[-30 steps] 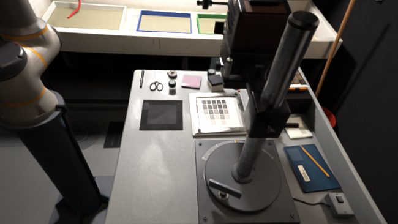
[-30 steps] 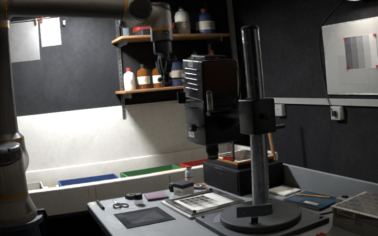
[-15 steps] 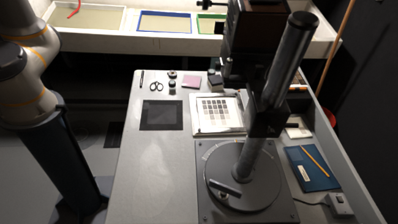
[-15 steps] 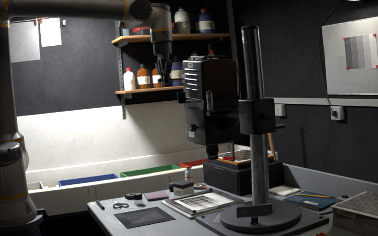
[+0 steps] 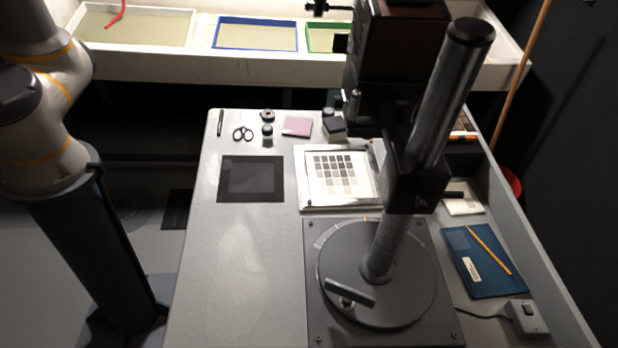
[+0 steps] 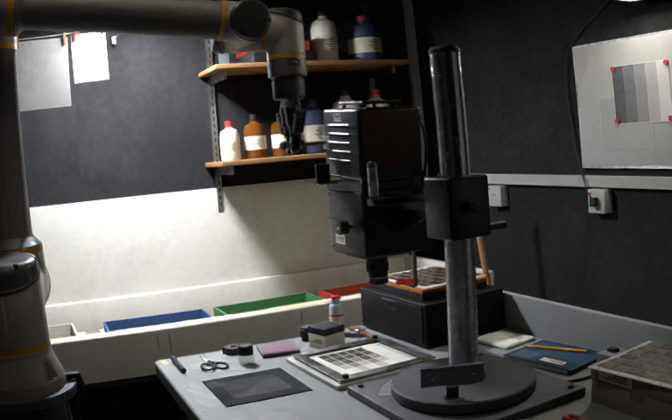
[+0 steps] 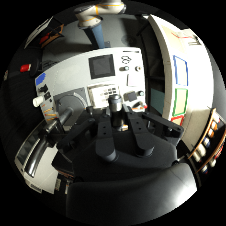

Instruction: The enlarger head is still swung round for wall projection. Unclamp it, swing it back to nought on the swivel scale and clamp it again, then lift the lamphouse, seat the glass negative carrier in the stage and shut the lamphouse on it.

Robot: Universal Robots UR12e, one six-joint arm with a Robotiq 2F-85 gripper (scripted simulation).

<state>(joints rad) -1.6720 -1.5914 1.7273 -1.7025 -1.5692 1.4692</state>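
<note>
A grey cylindrical handle point(image 7: 115, 107) stands between my fingers, and my gripper point(image 7: 117, 119) is not closed on it, high beside the lamphouse point(image 6: 376, 143) of the enlarger head. From the second side camera the gripper point(image 6: 292, 141) hangs just left of the lamphouse's louvred face. The head sits on the carriage point(image 6: 457, 207) of the column point(image 5: 428, 119), which rises from the round swivel base point(image 5: 378, 273) with its scale arc and clamp lever point(image 5: 349, 292). The glass negative carrier point(image 5: 250, 178) lies flat on the bench, left of the easel point(image 5: 338, 177).
The wall shelf with bottles point(image 6: 267, 141) is right behind my gripper. Scissors point(image 5: 243, 134), a pen point(image 5: 220, 122), small caps and a pink pad point(image 5: 297, 126) lie at the bench's far edge. The sink holds coloured trays point(image 5: 255, 34). A blue notebook with a pencil point(image 5: 482, 259) lies right of the base.
</note>
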